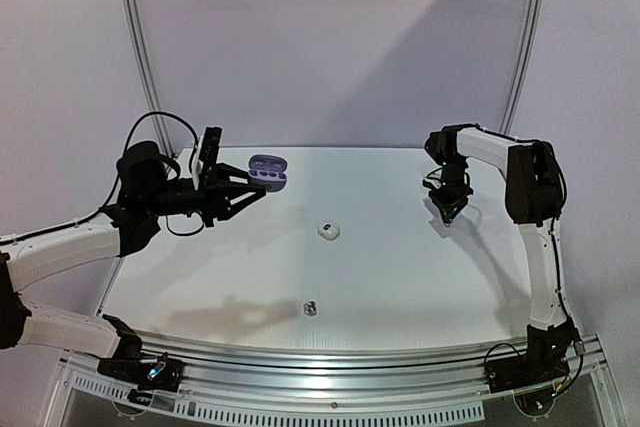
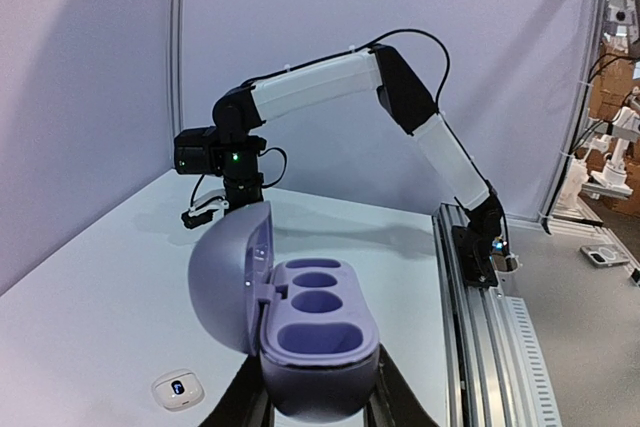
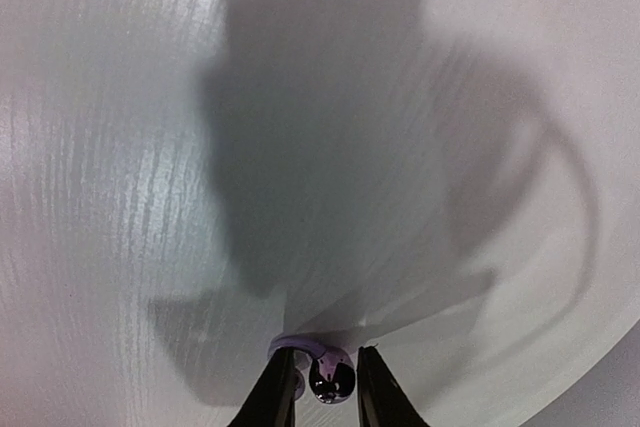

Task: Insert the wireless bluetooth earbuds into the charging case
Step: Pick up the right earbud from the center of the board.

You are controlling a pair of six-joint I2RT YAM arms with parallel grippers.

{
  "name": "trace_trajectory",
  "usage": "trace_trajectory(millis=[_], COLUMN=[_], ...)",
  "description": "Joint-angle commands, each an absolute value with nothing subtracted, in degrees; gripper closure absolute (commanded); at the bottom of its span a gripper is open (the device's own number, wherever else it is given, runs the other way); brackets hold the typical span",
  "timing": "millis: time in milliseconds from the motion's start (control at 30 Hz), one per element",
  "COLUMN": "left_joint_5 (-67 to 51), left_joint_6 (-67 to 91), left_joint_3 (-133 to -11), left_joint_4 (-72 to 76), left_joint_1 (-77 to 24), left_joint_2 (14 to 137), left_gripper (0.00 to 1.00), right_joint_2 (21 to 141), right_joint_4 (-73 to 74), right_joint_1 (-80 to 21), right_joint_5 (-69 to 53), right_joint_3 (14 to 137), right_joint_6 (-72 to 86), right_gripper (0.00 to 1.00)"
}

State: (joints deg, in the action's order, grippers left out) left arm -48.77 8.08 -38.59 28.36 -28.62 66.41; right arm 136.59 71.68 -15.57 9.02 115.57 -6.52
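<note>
- Charging case (image 1: 268, 172): lilac, lid hinged open, wells empty and facing up. It is held off the bench (image 1: 400, 277) on the far left side. We judge it a light, rigid plastic shell with a smooth, slippery skin. The lower body is the place to hold it, which leaves the lid and wells free.
- Left end effector (image 1: 252, 187): closed narrowly on the lower body of the charging case, one finger on each side, with nothing else in it.
- Dark earbud (image 3: 332, 379): glossy, with a pale lilac tip. It sits between the fingers of the right end effector, down close to the right side of the bench. We reckon it very light, hard and slick, apt to twist or squirt out under pressure. A gentle pinch across its broadest sides should suit it best.
- Right end effector (image 3: 325, 372): nearly closed, with the dark earbud between its fingertips but not yet gripped, well apart from the charging case.
- White rounded device: lying loose mid-bench, between the two arms. We expect the same handling: tiny, smooth, easily flicked away, best taken from above across the body.
- Grey earbud (image 1: 310, 307): lying loose nearer the front edge. It is too small for us to tell which way it lies.
</note>
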Motion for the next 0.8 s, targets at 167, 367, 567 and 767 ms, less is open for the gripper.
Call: trace_trajectory(millis=[167, 367, 567, 767], left_joint_5=[-48.83, -48.80, -48.78, -46.41], left_joint_6=[7.25, 7.17, 7.03, 6.96], left_joint_3=[-38.94, -38.83, -38.76, -38.46], left_joint_4=[27.93, 27.86, 27.91, 28.27], left_joint_1=[-28.96, -28.92, -28.92, -28.92], left_joint_2=[65.84, 65.83, 65.92, 66.01], left_gripper=[1.00, 1.00, 1.00, 1.00], right_joint_2=[137.50, 137.72, 137.08, 134.37], right_joint_4=[72.65, 72.47, 72.88, 72.29], right_joint_1=[-15.11, -15.12, -15.11, -15.12], right_joint_5=[9.80, 9.07, 8.67, 8.26], right_joint_3=[116.58, 116.71, 116.72, 116.80], right_joint_6=[-6.93, -6.94, -6.82, -5.02], right_gripper=[0.81, 0.90, 0.95, 1.00])
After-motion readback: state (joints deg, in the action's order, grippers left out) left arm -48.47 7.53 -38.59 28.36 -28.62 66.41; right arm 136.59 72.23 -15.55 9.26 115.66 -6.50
